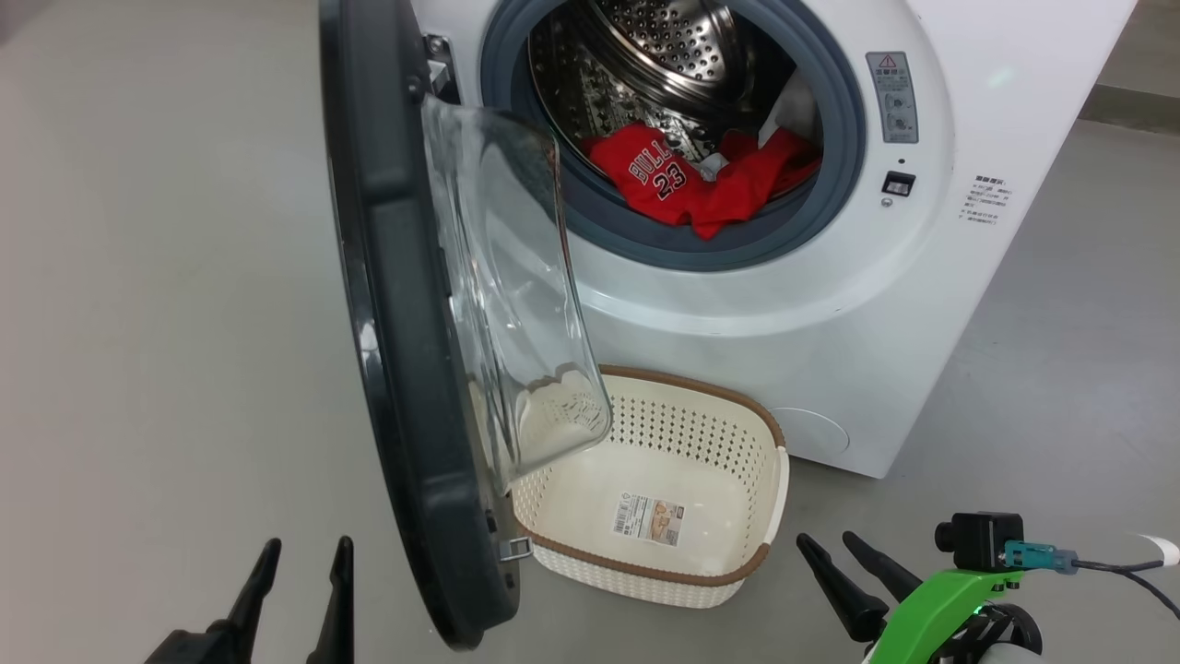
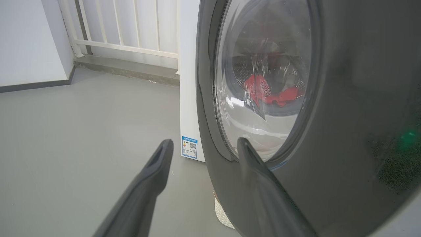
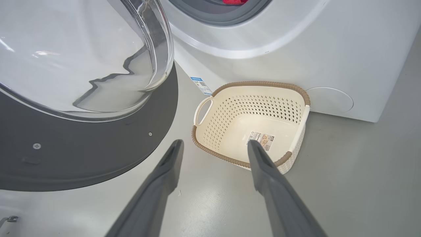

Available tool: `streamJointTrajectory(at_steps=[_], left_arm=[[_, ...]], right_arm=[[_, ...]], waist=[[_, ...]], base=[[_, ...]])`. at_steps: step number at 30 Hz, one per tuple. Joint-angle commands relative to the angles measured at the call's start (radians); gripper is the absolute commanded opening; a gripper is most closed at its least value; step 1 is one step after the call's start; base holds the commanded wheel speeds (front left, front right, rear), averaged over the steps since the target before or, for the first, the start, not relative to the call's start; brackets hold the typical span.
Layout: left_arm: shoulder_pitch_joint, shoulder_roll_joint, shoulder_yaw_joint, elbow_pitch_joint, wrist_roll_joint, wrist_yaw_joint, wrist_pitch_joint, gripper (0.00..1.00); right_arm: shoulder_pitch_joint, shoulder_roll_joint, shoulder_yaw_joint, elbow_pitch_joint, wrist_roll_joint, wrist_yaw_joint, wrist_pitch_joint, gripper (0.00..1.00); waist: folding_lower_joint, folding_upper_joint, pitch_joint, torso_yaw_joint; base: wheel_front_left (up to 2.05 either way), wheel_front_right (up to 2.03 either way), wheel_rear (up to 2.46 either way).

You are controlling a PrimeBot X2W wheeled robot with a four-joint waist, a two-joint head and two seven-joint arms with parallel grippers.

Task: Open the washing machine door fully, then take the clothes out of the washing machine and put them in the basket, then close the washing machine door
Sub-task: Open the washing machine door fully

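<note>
Jaws stand wide and empty on both arms: left gripper low beside the washing machine door, right gripper before the basket. The door stands swung out, its glass bowl overhanging the basket; red clothes lie in the drum. Likely next: move the right gripper toward the drum.

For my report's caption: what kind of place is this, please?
Probably a laundry corner or balcony: a white front-loading washing machine on grey floor, a cream basket before it, white railing behind.
</note>
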Motion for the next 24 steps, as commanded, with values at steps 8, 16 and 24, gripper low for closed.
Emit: streamJointTrajectory(at_steps=[8,16,24], left_arm=[[-0.021,0.01,0.043,-0.02,0.007,-0.006,-0.012,1.0],[-0.023,0.008,0.045,-0.022,0.01,-0.006,-0.012,1.0],[-0.027,0.007,0.045,-0.023,0.013,-0.006,-0.012,1.0]], right_arm=[[-0.037,-0.002,-0.078,-0.01,-0.156,0.008,-0.022,1.0],[0.032,0.045,-0.295,-0.119,-0.438,0.008,-0.022,1.0],[0.1,0.097,-0.444,-0.215,-0.643,0.008,-0.022,1.0]], waist=[[0.0,-0.0001,0.006,-0.006],[0.0,-0.0001,0.007,-0.009],[0.0,-0.0001,0.011,-0.007]], base=[[0.0,0.0,0.0],[0.0,0.0,0.0],[0.0,0.0,0.0]])
